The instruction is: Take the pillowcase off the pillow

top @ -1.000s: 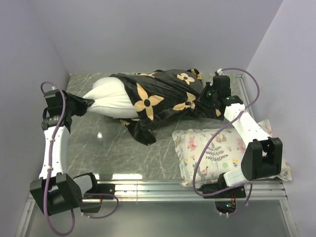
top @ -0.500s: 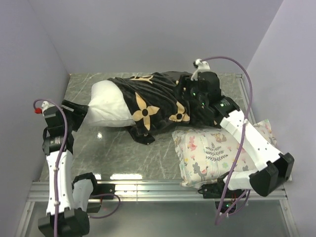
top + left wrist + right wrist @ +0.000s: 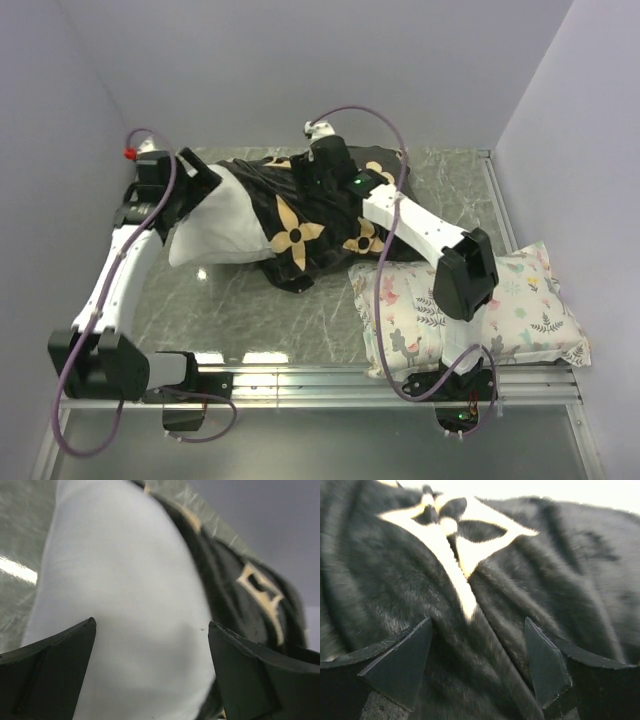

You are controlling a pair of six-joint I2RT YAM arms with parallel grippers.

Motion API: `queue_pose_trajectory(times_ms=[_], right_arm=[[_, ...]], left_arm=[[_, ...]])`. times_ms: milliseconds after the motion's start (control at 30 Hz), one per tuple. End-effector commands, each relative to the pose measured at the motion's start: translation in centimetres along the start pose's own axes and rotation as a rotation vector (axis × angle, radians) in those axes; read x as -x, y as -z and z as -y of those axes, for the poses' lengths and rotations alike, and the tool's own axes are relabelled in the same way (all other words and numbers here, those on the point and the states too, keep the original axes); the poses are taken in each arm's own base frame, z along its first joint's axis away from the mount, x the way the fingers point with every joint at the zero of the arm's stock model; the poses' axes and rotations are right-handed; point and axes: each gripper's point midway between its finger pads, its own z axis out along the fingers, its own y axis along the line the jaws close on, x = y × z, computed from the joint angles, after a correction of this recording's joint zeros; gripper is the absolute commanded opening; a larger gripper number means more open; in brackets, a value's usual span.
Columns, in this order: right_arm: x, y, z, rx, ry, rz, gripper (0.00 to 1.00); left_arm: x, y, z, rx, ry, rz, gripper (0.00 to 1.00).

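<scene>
The white pillow (image 3: 213, 228) lies across the back of the table, its left end bare. Its right part is inside the black plush pillowcase (image 3: 325, 212) with tan flower motifs. My left gripper (image 3: 197, 186) is open at the pillow's bare back-left corner. In the left wrist view its fingers (image 3: 50, 672) stand wide apart over the pillow (image 3: 125, 590), with the pillowcase (image 3: 235, 585) at the right and the left gripper (image 3: 151, 625) holding nothing. My right gripper (image 3: 322, 168) is open above the pillowcase's back middle. The right gripper (image 3: 477, 622) hovers close over black fur and a tan motif (image 3: 455, 535).
A smaller floral-print pillow (image 3: 500, 310) lies at the front right, under my right arm's elbow. Lilac walls close in the left, back and right. A metal rail (image 3: 300, 378) runs along the near edge. Bare marbled tabletop (image 3: 250, 310) shows at the front left.
Both grippers have opened and let go of the pillow's left tip and the pillowcase's right end. The left arm moved back and right; the right arm swung left over the pillowcase.
</scene>
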Motion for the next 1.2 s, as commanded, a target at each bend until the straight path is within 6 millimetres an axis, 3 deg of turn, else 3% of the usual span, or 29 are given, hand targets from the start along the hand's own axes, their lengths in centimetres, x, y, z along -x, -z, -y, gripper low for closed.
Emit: queue_pose_trajectory(times_ms=[0, 33, 67, 100, 167, 233, 267, 300, 333, 367, 433, 467, 500, 567, 700, 933, 1033, 1167], right_arm=[[-0.5, -0.1, 0.1, -0.078, 0.018, -0.007, 0.79], [-0.9, -0.3, 0.2, -0.077, 0.006, -0.004, 0.79], [-2.8, -0.4, 0.5, -0.082, -0.002, -0.031, 0.78], [-3.1, -0.4, 0.5, -0.081, -0.016, -0.023, 0.76], [-4.1, -0.1, 0.5, -0.077, -0.034, -0.043, 0.71], [-4.4, 0.3, 0.5, -0.072, -0.052, -0.047, 0.48], [-4.5, 0.4, 0.4, -0.072, -0.070, -0.051, 0.34], [-4.5, 0.7, 0.4, -0.069, -0.076, -0.052, 0.13], [-4.4, 1.1, 0.3, -0.063, -0.081, -0.050, 0.11], [-4.3, 1.4, 0.2, -0.057, -0.081, -0.046, 0.13], [-3.1, 2.3, 0.2, -0.047, -0.079, -0.015, 0.34], [-2.5, 2.6, 0.1, -0.041, -0.065, 0.002, 0.56], [-1.7, 2.7, -0.1, -0.031, -0.061, 0.027, 0.64], [-0.1, 3.1, -0.9, -0.007, -0.018, 0.059, 0.74], [1.9, 2.6, -3.5, 0.016, 0.064, 0.102, 0.81], [2.5, -2.2, -7.8, -0.016, 0.190, 0.090, 0.86], [2.1, -4.1, -7.0, -0.097, 0.182, 0.040, 0.86], [1.7, -4.5, -5.1, -0.211, 0.163, 0.016, 0.85]], left_arm=[[-5.0, -1.7, -2.0, 0.027, -0.027, -0.111, 0.99], [-5.7, -1.6, -2.2, 0.016, -0.006, -0.108, 0.99], [-7.0, -1.8, -2.5, 0.010, 0.002, -0.131, 0.99], [-8.8, -2.2, -3.9, 0.027, 0.021, -0.159, 0.99], [-10.8, -2.5, -4.7, 0.031, 0.031, -0.191, 0.98], [-13.2, -3.1, -6.4, 0.066, 0.061, -0.239, 0.90], [-13.8, -3.3, -6.8, 0.074, 0.068, -0.252, 0.86], [-15.0, -3.5, -7.7, 0.094, 0.083, -0.277, 0.81], [-15.4, -3.8, -8.0, 0.096, 0.089, -0.278, 0.69], [-15.8, -3.9, -8.3, 0.104, 0.097, -0.279, 0.59], [-16.9, -4.1, -9.3, 0.116, 0.115, -0.286, 0.30], [-17.3, -4.1, -9.5, 0.114, 0.120, -0.291, 0.20], [-18.0, -4.0, -10.1, 0.126, 0.130, -0.305, 0.01], [-19.1, -4.1, -10.6, 0.135, 0.125, -0.322, 0.00], [-20.1, -3.7, -11.2, 0.163, 0.105, -0.329, 0.00], [-21.3, -2.6, -11.2, 0.157, 0.083, -0.359, 0.00], [-20.7, -2.3, -11.4, 0.169, 0.073, -0.329, 0.00], [-20.0, -1.8, -11.1, 0.159, 0.072, -0.309, 0.00]])
